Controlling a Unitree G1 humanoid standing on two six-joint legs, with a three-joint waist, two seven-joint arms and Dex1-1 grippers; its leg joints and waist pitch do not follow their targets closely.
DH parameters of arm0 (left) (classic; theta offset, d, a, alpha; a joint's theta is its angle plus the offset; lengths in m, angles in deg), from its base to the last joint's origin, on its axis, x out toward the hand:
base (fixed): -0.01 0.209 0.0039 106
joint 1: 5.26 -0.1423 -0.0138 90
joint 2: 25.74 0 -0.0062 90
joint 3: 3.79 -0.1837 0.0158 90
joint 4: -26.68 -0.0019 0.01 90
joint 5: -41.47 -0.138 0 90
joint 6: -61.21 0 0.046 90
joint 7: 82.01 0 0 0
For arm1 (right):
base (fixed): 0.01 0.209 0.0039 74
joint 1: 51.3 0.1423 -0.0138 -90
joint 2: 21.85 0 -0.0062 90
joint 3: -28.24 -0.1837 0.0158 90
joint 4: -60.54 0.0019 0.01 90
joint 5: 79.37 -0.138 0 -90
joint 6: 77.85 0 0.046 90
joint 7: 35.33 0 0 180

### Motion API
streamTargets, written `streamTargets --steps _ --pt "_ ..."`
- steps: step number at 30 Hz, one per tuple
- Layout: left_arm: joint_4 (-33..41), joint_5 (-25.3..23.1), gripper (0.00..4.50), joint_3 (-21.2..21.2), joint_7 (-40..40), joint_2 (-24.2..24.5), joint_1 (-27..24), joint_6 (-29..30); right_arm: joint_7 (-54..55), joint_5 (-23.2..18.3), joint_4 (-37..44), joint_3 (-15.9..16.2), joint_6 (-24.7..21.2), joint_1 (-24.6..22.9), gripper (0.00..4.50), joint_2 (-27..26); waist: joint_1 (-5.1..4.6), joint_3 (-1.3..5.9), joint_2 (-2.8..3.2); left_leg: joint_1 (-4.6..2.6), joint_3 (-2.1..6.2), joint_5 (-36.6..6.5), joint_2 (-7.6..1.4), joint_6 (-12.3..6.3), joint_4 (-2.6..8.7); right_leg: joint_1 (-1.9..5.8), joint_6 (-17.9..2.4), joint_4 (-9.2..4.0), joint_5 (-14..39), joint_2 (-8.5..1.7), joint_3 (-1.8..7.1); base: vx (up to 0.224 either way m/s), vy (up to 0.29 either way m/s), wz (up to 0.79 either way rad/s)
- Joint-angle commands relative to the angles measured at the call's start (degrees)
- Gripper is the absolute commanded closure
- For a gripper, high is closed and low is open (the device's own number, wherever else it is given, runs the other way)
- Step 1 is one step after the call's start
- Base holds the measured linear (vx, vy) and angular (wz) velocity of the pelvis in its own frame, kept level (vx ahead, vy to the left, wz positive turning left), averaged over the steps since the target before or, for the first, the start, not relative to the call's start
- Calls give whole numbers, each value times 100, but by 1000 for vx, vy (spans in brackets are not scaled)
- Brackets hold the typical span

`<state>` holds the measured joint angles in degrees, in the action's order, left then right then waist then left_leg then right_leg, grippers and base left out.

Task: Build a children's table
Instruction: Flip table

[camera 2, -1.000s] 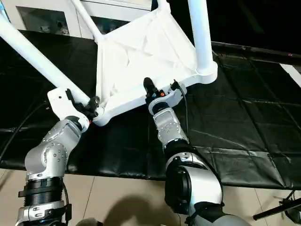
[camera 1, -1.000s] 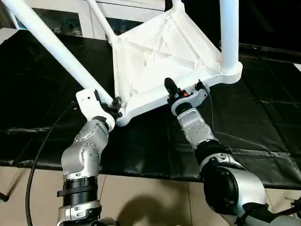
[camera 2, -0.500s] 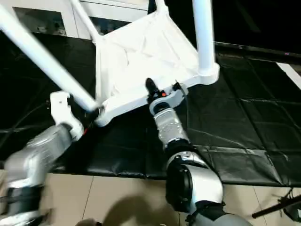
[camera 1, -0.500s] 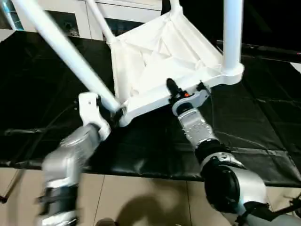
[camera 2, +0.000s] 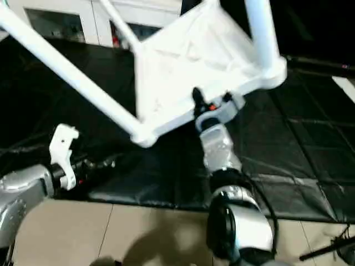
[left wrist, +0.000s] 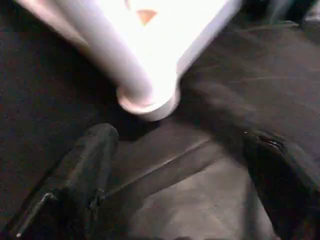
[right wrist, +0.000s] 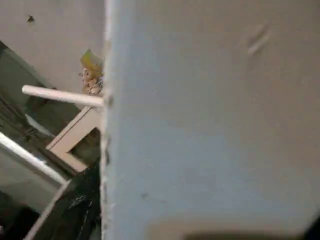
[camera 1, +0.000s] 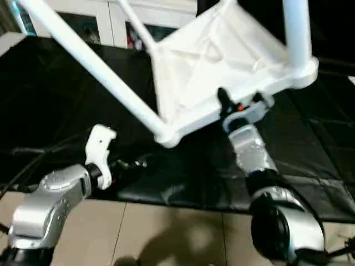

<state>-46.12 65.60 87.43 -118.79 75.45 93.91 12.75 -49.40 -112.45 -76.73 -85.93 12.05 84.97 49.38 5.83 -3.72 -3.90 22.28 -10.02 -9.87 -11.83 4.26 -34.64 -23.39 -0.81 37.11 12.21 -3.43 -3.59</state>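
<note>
The children's table (camera 1: 222,66) is being held upside down and tilted above the black-covered bench (camera 1: 55,100), its ribbed underside turned toward the camera and its legs sticking up and outward. The right gripper (camera 1: 239,106) is clamped on the near edge of the tabletop, one black finger showing over the rim, so the whole piece is being propped by this arm alone, presumably to keep the corner sockets within reach. The left gripper (left wrist: 180,170) is hanging wide open, empty, just below and apart from the nearest corner socket (camera 1: 166,137); in the left wrist view the long leg (camera 1: 89,61) is being seen seated in that socket directly ahead of the spread fingers (left wrist: 90,165). That leg is judged to be in place and released. Another leg (camera 1: 298,33) is rising from the corner just beyond the right gripper. A white cabinet (camera 1: 83,16) is standing behind the bench.
</note>
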Motion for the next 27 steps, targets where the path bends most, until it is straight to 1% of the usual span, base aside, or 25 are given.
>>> streamTargets --steps 1,3,4,5,6,8,9,10,11,13,14,15,17,18,19,21,24,26,27 --pt "186 49 4 -137 -168 85 -29 -39 108 336 630 140 163 37 252 291 -49 443 106 -165 -24 -439 -114 152 388 314 -982 -310 -269 -350 278 0 0 0" --pt "390 68 1 -256 -368 251 -38 -83 381 641 1046 359 48 -155 252 361 -46 433 90 -154 -24 -453 -102 193 394 320 -869 -324 -167 -346 287 0 0 0" --pt "390 68 0 -256 -368 251 -38 -83 381 641 1046 359 48 -155 252 361 -47 434 92 -156 -22 -448 -98 208 397 323 -837 -326 -135 -341 286 0 0 0" --pt "469 72 0 -267 -422 306 -28 -129 542 847 1316 497 -27 -289 252 420 -57 435 71 -159 -23 -517 -102 264 403 316 -770 -338 -17 -339 285 0 0 0" --pt "477 80 0 -258 -423 305 -25 -124 577 871 1354 506 -39 -307 252 422 -56 426 73 -151 -20 -525 -96 277 406 319 -748 -341 22 -335 288 0 0 0" --pt "548 125 0 -216 -453 321 -7 -112 769 1033 1626 591 -129 -440 252 441 -61 427 81 -164 -19 -564 -97 331 410 305 -681 -344 99 -326 290 0 0 0" --pt "630 183 0 -204 -519 374 -8 -83 878 1165 1860 683 -198 -562 252 452 -69 426 72 -160 -20 -586 -97 338 410 301 -673 -346 121 -324 290 0 0 0" --pt "638 186 0 -205 -527 382 -10 -83 895 1185 1885 694 -201 -577 252 453 -63 418 78 -165 -22 -634 -94 345 412 295 -641 -358 180 -325 295 0 0 0" --pt "670 187 0 -207 -542 415 -11 -88 988 1317 2028 771 -222 -666 252 460 -68 415 69 -163 -17 -675 -96 362 420 294 -612 -362 264 -326 293 0 0 0" --pt "656 105 0 -200 -463 421 35 -160 1182 1545 2192 871 -220 -771 252 476 -72 411 74 -164 -18 -674 -94 390 419 283 -583 -368 298 -319 295 0 0 0" --pt "656 105 0 -200 -463 421 35 -160 1182 1545 2192 871 -220 -771 252 476 -73 412 73 -168 -23 -692 -89 389 417 282 -568 -372 301 -316 297 0 0 0" --pt "602 38 0 -176 -350 371 144 -228 1312 1757 2297 991 -216 -846 252 507 -78 414 68 -161 -17 -710 -91 409 420 286 -551 -370 340 -317 297 0 0 0" --pt "556 -19 0 -169 -261 312 269 -313 1438 1897 2367 1075 -231 -903 252 512 -77 403 66 -167 -19 -749 -90 430 422 277 -523 -387 415 -313 300 0 0 0" --pt "544 -35 0 -169 -239 290 313 -344 1473 1929 2376 1096 -239 -918 252 510 -75 408 71 -181 -21 -793 -90 445 418 267 -505 -387 458 -314 302 0 0 0" --pt "547 -17 0 -167 -254 275 343 -364 1498 1948 2374 1106 -250 -924 252 509 -79 409 64 -169 -16 -799 -86 447 420 281 -498 -387 479 -317 301 0 0 0" --pt "588 7 0 -176 -298 278 408 -388 1588 2030 2439 1162 -318 -956 252 521 -90 401 59 -163 -11 -884 -84 481 426 280 -457 -406 655 -327 302 0 0 0" --pt "616 42 0 -189 -381 307 505 -411 1669 2153 2413 1242 -365 -941 252 569 -99 410 50 -169 -11 -893 -82 476 419 274 -440 -405 663 -323 303 0 0 0" --pt "651 163 0 -233 -551 346 549 -374 1772 2264 2396 1323 -408 -917 252 598 -99 410 30 -159 -10 -855 -84 462 420 279 -441 -400 640 -321 301 0 0 0" --pt "680 227 0 -282 -663 382 554 -347 1824 2320 2364 1373 -419 -895 252 598 -91 411 43 -164 -10 -841 -82 472 419 270 -445 -397 649 -325 299 0 0 0"
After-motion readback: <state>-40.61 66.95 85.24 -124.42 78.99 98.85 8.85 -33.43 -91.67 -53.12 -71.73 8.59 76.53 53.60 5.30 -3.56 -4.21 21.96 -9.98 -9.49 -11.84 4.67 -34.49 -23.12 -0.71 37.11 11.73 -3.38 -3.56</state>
